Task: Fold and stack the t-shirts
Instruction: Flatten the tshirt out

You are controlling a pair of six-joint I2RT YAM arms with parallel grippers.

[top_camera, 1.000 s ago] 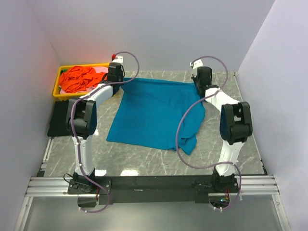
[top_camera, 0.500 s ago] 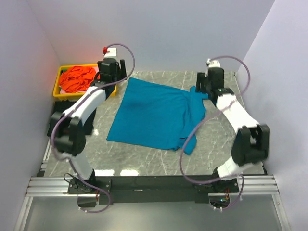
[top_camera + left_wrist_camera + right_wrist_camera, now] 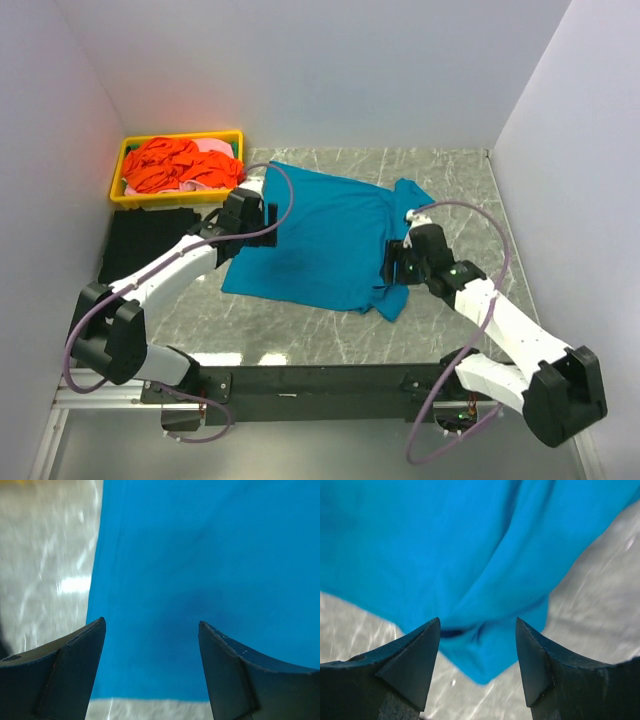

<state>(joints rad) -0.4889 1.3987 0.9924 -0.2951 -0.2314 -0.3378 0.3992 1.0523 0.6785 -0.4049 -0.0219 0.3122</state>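
The teal t-shirt lies spread on the marble table, mostly flat. Its right side is rumpled, with a fold of cloth bunched down toward its near right corner and a sleeve sticking out at its far right.

The left gripper hangs over the teal t-shirt's left edge. Its jaws are parted with nothing between them; the left wrist view shows only flat teal cloth below, with bare marble beside that edge. The right gripper hangs over the shirt's bunched near right corner, and it too is released and holding nothing. In the right wrist view a thick fold runs under the gap between the fingers, and the corner of the cloth ends just past them on the marble.

Beyond the teal t-shirt's far left corner sits the yellow tray, near the shirt but not touching it. The tray is heaped with crumpled orange-red t-shirts that rise above the rim. A pink t-shirt shows among them on the side toward the back wall — how many garments lie beneath cannot be told.

To the left of the teal t-shirt, on the near side of the tray, a black t-shirt lies flat at the table's left edge. The left arm crosses above its near corner.
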